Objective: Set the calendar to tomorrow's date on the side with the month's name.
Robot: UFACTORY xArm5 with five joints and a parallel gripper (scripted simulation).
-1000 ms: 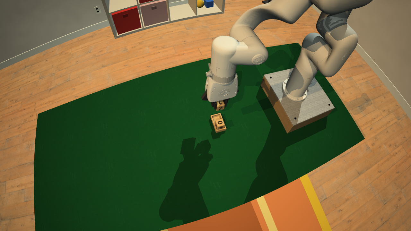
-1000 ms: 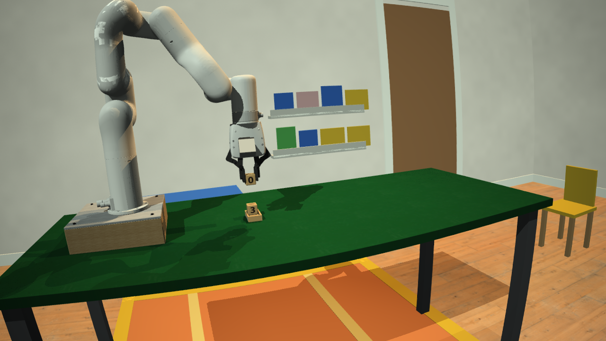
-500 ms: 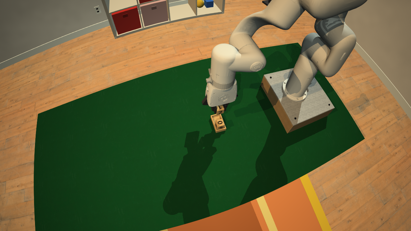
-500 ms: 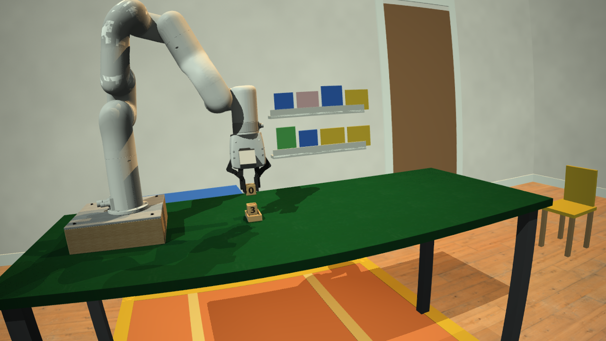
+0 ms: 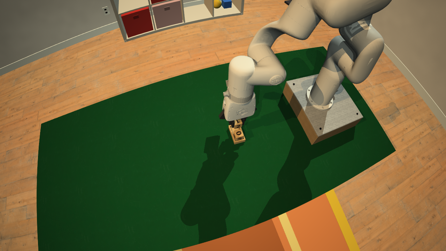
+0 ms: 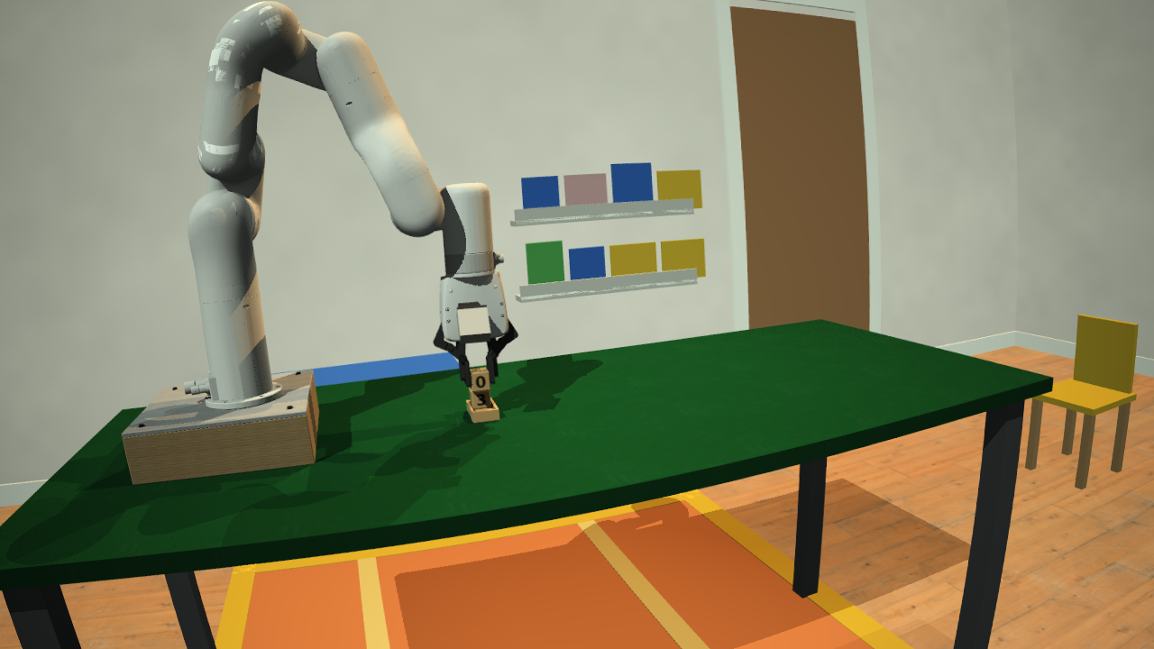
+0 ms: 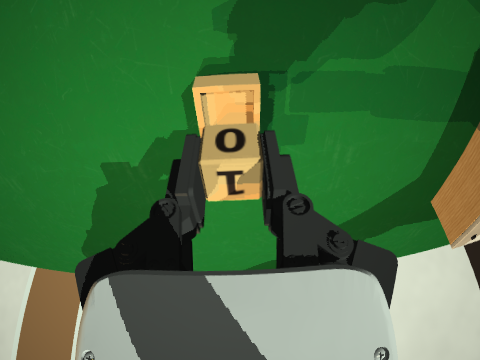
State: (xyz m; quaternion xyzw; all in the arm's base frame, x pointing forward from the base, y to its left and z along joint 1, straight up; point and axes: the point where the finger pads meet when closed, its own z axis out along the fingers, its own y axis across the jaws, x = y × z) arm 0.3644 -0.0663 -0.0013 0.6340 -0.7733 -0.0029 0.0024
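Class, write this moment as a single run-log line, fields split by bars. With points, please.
gripper [image 5: 239, 121] [image 6: 480, 375] [image 7: 231, 152]: shut on cube | held cube [image 5: 237, 124] [image 6: 480, 380] [image 7: 231, 160]: above tray's level | other cube [image 5: 239, 134] [image 6: 481, 399]: in tray [image 5: 239, 142] [image 6: 484, 416] [image 7: 226, 80] | release: pending

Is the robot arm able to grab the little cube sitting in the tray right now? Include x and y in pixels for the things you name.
Probably not: its gripper [image 5: 238, 122] [image 6: 480, 378] [image 7: 231, 152] is shut on another cube [image 5: 237, 124] [image 6: 480, 381] [image 7: 231, 162], though the tray cube's [image 5: 238, 134] [image 6: 481, 399] top looks uncovered.

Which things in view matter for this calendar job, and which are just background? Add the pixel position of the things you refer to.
Job:
- tray [image 5: 239, 142] [image 6: 484, 415] [image 7: 227, 81]
- held cube [image 5: 237, 124] [image 6: 480, 380] [image 7: 231, 161]
- other cube [image 5: 239, 134] [image 6: 481, 399]
- gripper [image 5: 237, 123] [image 6: 480, 379] [image 7: 231, 152]

Background:
- chair [image 6: 1105, 355]
- door [image 6: 799, 178]
- red bin [image 5: 137, 24]
- yellow ball [image 5: 216, 3]
- blue block [image 5: 227, 3]
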